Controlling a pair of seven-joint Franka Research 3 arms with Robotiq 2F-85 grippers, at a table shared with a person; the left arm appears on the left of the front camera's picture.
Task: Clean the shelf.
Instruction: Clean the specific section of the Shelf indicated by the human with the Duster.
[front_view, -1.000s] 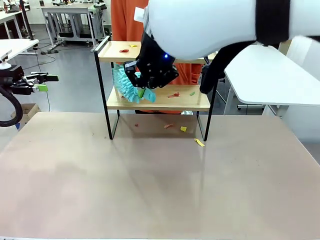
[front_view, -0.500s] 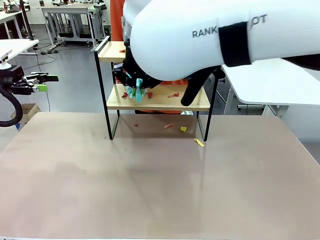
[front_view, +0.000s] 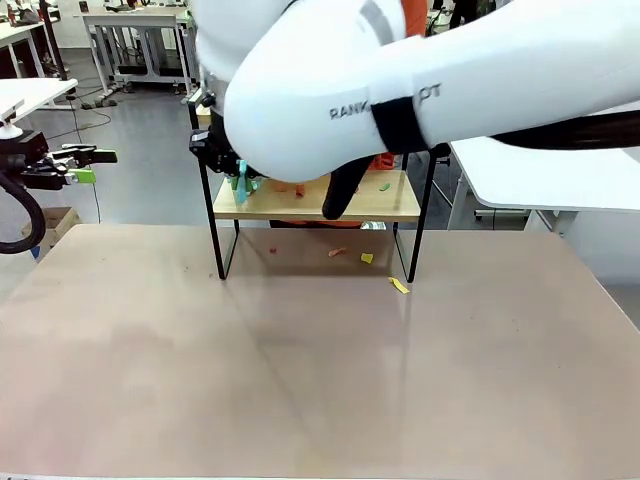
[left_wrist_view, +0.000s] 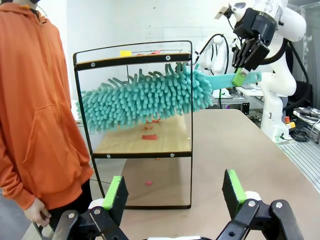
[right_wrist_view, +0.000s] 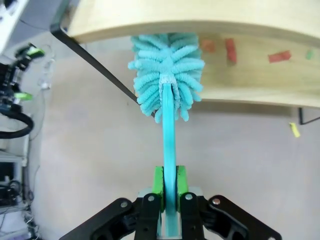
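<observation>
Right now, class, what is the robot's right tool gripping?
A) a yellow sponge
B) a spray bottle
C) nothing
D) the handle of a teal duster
D: the right tool is shut on the flat handle of the teal duster, whose fluffy head reaches in under the top board of the shelf.

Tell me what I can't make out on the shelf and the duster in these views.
- Front view: the right arm covers the shelf top board and nearly all the duster.
- Left wrist view: the duster head hides part of the lower board; contact with it is unclear.
- Right wrist view: the top board covers the duster head's far end; the scraps are too small to identify.
</observation>
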